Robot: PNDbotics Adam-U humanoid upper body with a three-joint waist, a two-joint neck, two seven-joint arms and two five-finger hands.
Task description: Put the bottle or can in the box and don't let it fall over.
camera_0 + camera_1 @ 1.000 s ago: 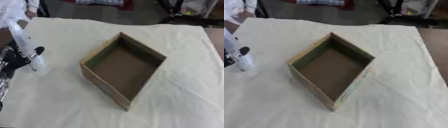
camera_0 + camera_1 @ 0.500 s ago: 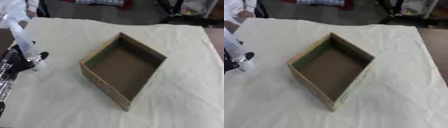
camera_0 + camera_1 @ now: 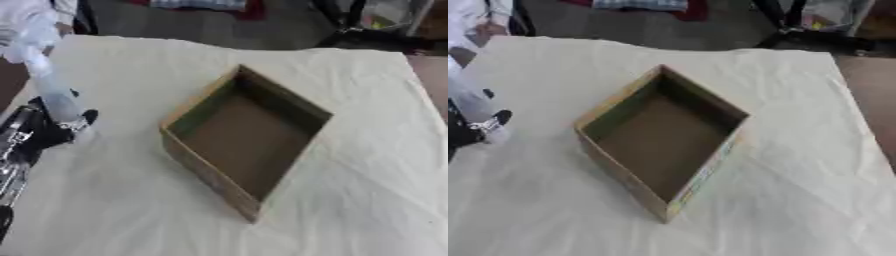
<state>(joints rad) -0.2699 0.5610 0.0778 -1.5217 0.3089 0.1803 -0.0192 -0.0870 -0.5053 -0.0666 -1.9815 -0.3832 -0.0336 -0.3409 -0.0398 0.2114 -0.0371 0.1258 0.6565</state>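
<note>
so the tabletop (image 3: 367,100), covered with a pale wrinkled cloth, carries an open cardboard box (image 3: 245,135) near its middle, turned like a diamond with one corner to the near edge. it is empty inside. close to the left edge stands a clear bottle (image 3: 54,95), its top leaning a little toward the far left corner and its bottom seeming to rest on the cloth, though i cannot tell this surely. the left hand (image 3: 39,134) has its dark fingers spread open about the lower part of the bottle. the right hand is not visible in any view.

the step in hand seems to be the taking of the bottle. to do it well, i think the hand should bring the bottle straight up before it goes sideways, lift the bottom above the left wall of the box, and put it flat on the box floor before the fingers open.

compared with one second ago, the bottle leans more toward the far left corner and the fingers sit lower and closer around its base; the box has not moved.
</note>
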